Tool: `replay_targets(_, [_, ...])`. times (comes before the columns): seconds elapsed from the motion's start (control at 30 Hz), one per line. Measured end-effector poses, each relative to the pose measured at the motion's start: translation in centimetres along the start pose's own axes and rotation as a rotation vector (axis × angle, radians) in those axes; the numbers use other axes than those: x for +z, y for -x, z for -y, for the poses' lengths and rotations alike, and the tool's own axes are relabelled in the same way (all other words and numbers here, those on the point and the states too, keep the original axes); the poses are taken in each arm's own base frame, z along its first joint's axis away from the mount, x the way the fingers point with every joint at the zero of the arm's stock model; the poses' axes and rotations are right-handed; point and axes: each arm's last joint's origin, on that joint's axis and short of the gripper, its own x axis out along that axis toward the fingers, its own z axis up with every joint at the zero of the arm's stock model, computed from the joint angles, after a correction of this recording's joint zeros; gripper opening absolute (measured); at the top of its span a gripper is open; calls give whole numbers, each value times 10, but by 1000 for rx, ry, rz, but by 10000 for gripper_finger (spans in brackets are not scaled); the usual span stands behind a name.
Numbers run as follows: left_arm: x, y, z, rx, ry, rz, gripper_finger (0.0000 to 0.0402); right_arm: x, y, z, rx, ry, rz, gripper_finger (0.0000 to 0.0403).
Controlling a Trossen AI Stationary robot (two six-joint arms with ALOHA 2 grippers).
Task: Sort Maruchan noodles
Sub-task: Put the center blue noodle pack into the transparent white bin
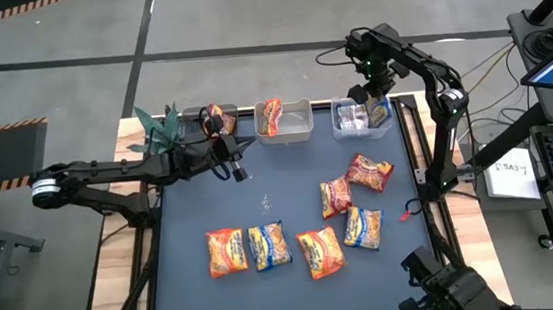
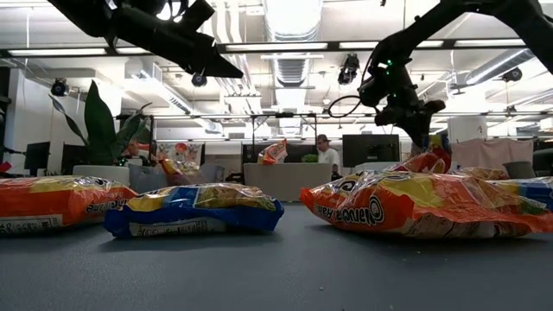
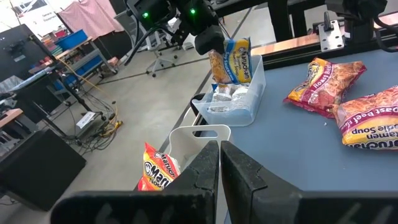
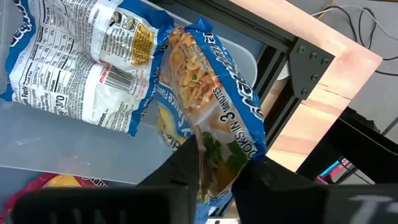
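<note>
Nearest on the dark grey tabletop (image 1: 282, 215) lie crinkly flat plastic ramen packets (image 1: 274, 245): orange ones, blue-and-yellow ones, and dark red ones (image 1: 368, 172) farther back. Beyond them, three plastic bins (image 1: 284, 121) line the far edge. The left gripper (image 1: 239, 170) hovers by the left bin, fingers pressed together, empty. Over the right-hand clear bin (image 1: 354, 128), the right gripper (image 4: 214, 180) clenches a blue-and-yellow packet (image 4: 208, 106) by its edge, hanging above another blue packet (image 4: 74, 68) showing its white nutrition label.
</note>
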Motion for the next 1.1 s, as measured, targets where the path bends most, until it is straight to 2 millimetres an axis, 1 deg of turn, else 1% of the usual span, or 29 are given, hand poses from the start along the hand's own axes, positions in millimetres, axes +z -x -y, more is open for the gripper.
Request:
replay_targets(0.1, [0,0,0,0,0,0,0,0,0,0,0,0,0,38])
replay_targets(0.2, [0,0,0,0,0,0,0,0,0,0,0,-10,-2,31])
replay_targets(0.4, [0,0,0,0,0,0,0,1,-3,-1,0,-17,1,35])
replay_targets(0.77, [0,0,0,0,0,0,0,4,-4,-1,5,-22,30,36])
replay_targets(0.87, [0,0,0,0,0,0,0,4,-4,-2,4,8,35,36])
replay_targets(1.03, [0,0,0,0,0,0,0,5,-4,-2,5,-8,40,31])
replay_targets(1.1, [0,0,0,0,0,0,0,5,-4,-2,5,-10,39,35])
